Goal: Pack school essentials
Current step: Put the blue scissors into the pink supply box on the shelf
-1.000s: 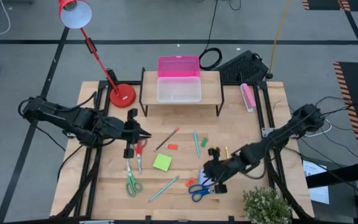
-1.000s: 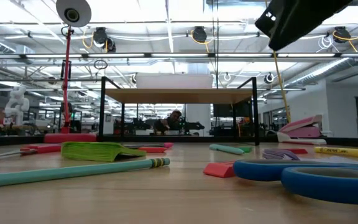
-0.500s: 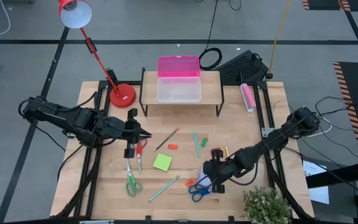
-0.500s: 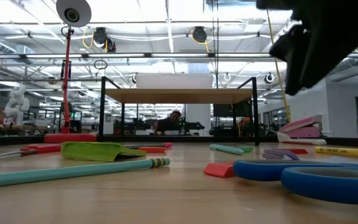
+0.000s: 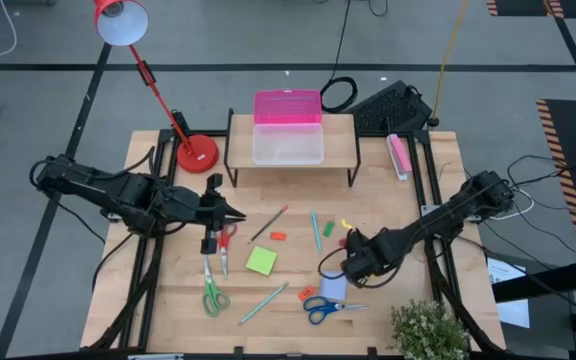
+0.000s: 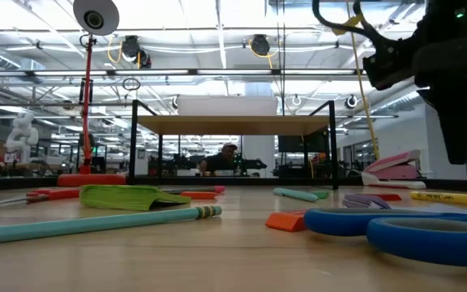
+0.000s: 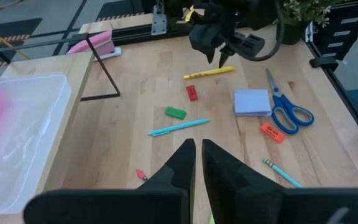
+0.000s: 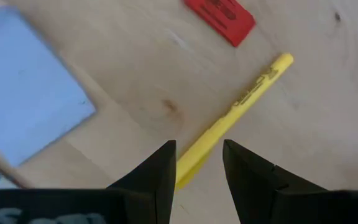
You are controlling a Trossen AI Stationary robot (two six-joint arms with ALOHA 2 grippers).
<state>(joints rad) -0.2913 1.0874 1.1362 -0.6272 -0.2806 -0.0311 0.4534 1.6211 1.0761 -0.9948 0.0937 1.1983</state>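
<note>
Tabletop [image 5: 388, 205] holds the scattered stationery. My right hand [image 8: 199, 167], at 4 o'clock from tabletop centre, hangs slightly parted over the yellow pen [image 8: 232, 119], lavender pad [image 8: 23, 102] beside it. My left hand [image 7: 197, 158], pinched empty, waits at 9 o'clock.
</note>
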